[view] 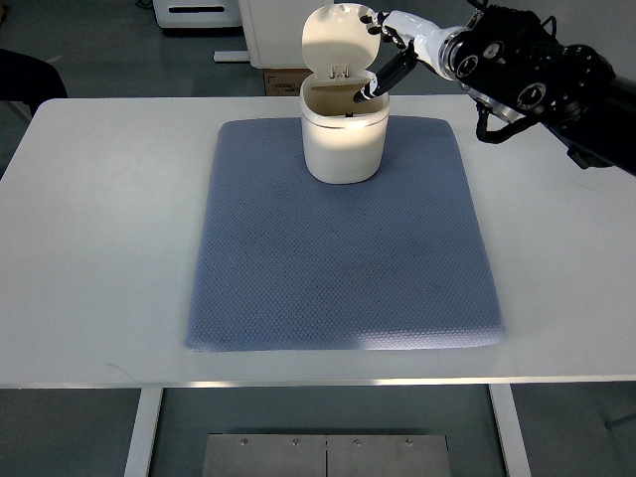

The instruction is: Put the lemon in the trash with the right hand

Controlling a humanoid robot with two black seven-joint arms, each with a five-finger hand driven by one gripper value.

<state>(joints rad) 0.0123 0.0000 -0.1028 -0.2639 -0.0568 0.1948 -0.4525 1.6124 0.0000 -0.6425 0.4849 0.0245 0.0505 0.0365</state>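
no readable text anywhere. the cardboard box (285,79) behind the counter (99,248) has a small dark print on its face, too blurred and small to make out. the trash bin (344,139), its raised lid (338,38) and the blue mat (343,248) carry no visible labels, brands or numbers. no signs show.

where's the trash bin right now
In the top view the trash bin stands upright at the far middle edge of the blue mat, lid flipped open, with the right hand over its rim from the right.
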